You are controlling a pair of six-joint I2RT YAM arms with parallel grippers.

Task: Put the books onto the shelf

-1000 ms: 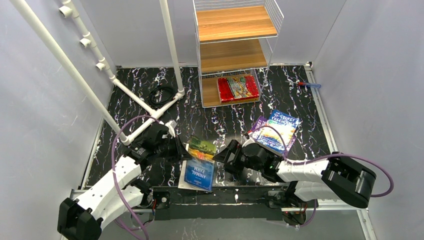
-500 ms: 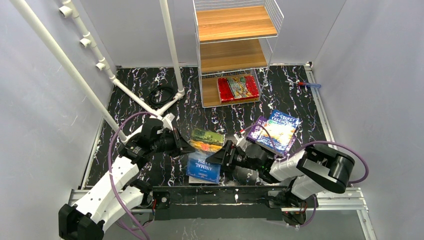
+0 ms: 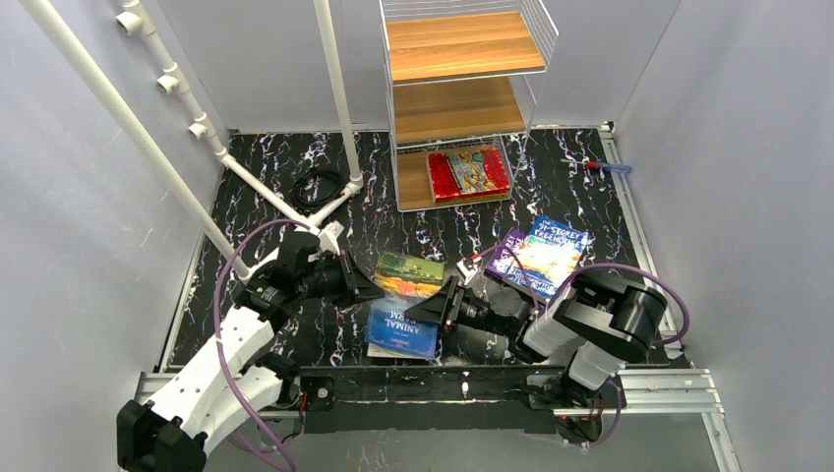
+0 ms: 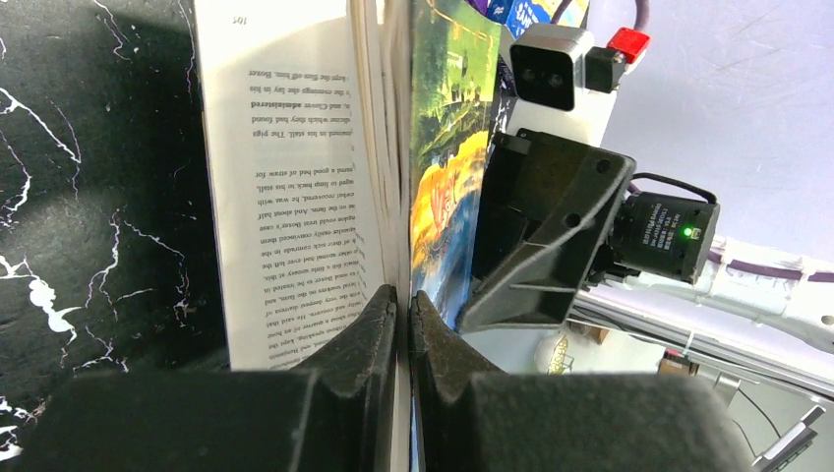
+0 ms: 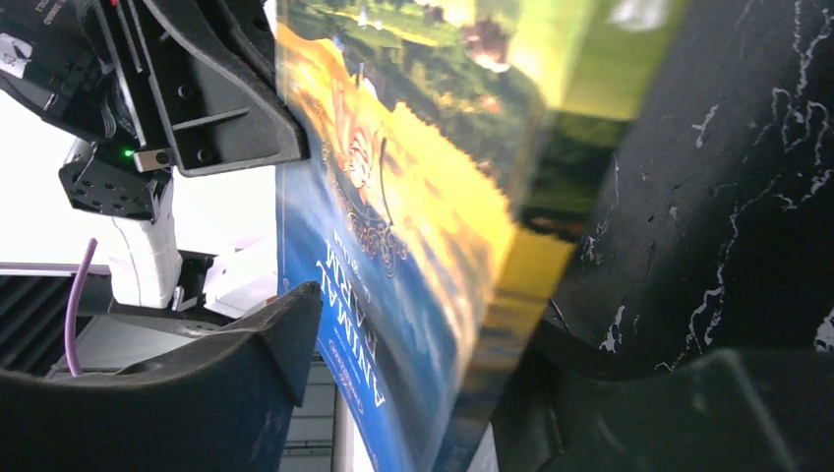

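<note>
Book [image 3: 402, 313] in left tool [image 4: 403, 295], right tool [image 3: 431, 307] astride

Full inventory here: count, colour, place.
shelf: 1, white wire, brown boards, far centre
red book: 1, red, shelf's bottom board
Animal Farm book: 1, blue-green, near centre, between the arms
purple book: 1, purple, right of centre
blue cartoon book: 1, blue, atop purple book
pipe frame: 1, white, left
cable coil: 1, black, by pipe frame
small tool: 1, red-blue, far right
table: 1, black marbled
left gripper: 1, black, jaws shut on Animal Farm book
right gripper: 1, black, jaws open around it
</note>
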